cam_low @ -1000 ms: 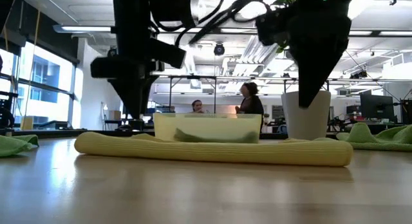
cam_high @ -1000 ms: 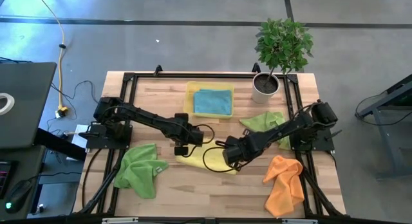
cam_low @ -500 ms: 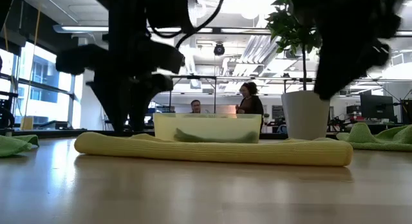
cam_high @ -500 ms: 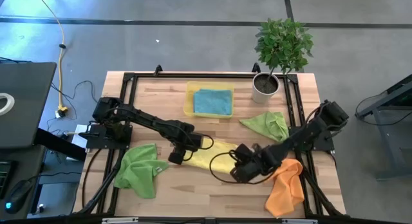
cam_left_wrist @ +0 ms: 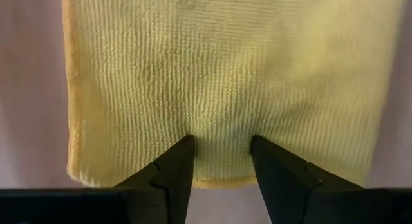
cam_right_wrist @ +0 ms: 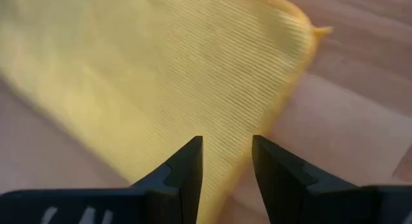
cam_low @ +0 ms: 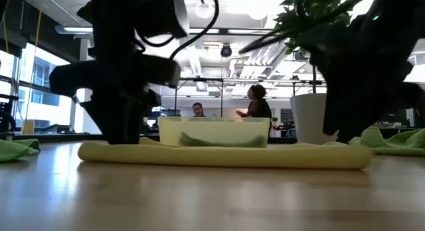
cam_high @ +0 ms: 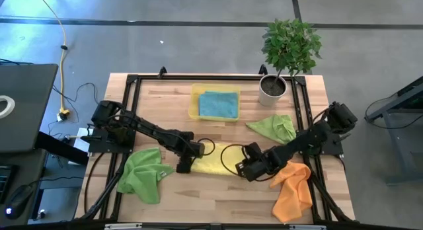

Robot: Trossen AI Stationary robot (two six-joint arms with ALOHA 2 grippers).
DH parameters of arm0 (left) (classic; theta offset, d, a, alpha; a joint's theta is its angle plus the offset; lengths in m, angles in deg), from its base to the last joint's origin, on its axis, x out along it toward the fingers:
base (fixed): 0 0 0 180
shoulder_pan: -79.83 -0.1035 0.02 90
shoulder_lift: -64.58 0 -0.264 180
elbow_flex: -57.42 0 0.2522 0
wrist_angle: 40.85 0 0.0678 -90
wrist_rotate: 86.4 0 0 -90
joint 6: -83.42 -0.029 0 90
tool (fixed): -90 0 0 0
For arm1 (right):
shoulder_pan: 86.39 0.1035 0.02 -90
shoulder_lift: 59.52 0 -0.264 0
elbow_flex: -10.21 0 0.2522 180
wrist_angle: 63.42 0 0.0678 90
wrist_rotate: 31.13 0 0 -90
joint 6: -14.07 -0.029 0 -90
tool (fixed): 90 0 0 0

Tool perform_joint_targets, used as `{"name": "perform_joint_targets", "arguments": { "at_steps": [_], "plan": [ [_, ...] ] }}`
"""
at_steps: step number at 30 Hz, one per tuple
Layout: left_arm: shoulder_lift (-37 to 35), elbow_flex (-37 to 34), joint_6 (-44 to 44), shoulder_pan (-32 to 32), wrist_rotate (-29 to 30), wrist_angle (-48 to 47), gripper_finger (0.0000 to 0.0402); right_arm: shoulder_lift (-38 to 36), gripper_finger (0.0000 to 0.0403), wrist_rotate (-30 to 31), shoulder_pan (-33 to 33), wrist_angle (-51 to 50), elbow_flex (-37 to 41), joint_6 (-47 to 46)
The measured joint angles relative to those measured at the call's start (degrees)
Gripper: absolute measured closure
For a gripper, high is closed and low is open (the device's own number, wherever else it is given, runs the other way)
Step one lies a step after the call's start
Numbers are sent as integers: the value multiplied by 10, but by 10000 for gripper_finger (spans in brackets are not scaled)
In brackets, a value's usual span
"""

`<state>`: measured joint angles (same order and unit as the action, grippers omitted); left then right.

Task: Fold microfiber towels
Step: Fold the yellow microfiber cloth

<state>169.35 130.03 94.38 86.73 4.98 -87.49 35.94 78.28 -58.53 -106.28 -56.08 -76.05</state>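
The yellow towel lies folded into a flat strip on the table's middle, lengthwise from left to right; it also shows in the low view. My left gripper is open, pointing down at the towel's left end. My right gripper is open over the towel's right end, near a corner. A blue towel lies folded in the yellow tray. Two green towels and an orange towel lie crumpled. My left gripper comes from above, pointing down. Its open fingertips stand on the top of the towel's left end, close to the end edge. The towel lies flat on the table between them. My right gripper: I cannot tell whether its fingertips touch the towel.
A potted plant stands at the far right corner. The tray sits at the far middle. One green towel lies near left, the other at the right, the orange towel near right. Bare wood shows along the near edge. People show beyond the table.
My left gripper has gone toward the table's near edge and down onto the yellow towel's left end. My right gripper has swung toward the near right, then back and down to the towel's right end. The towel has stayed flat on the table.
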Motion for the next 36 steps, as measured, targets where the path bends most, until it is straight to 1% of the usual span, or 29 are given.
{"name": "perform_joint_targets", "arguments": {
  "at_steps": [4, 7, 10, 15, 20, 24, 30, 33, 36],
  "plan": [
    [2, -1, 38, 18, -7, 70, 253, 0, 276, -14, -31, 0, 10, 17],
    [3, -2, 59, 26, -9, 93, 254, 1, 276, -33, -51, -15, 10, 44],
    [3, -2, 81, 29, -9, 90, 256, 1, 276, -47, -62, -41, 9, 64],
    [3, -2, 101, 29, -12, 89, 257, -3, 276, -50, -64, -74, 8, 61],
    [-2, -3, 122, 30, -16, 82, 257, -3, 275, -66, -48, -79, 8, 29],
    [-6, 2, 126, 28, -17, 76, 258, 1, 259, -67, -35, -83, 8, -1],
    [-6, 32, 125, 28, -16, 81, 259, 30, 235, -81, -31, -23, 8, -14],
    [-7, 51, 124, 28, -15, 76, 260, 41, 233, -79, -30, -18, 8, -16],
    [-7, 83, 112, 28, -14, 42, 263, 43, 234, -79, -30, -25, 7, -29]
  ]
}}
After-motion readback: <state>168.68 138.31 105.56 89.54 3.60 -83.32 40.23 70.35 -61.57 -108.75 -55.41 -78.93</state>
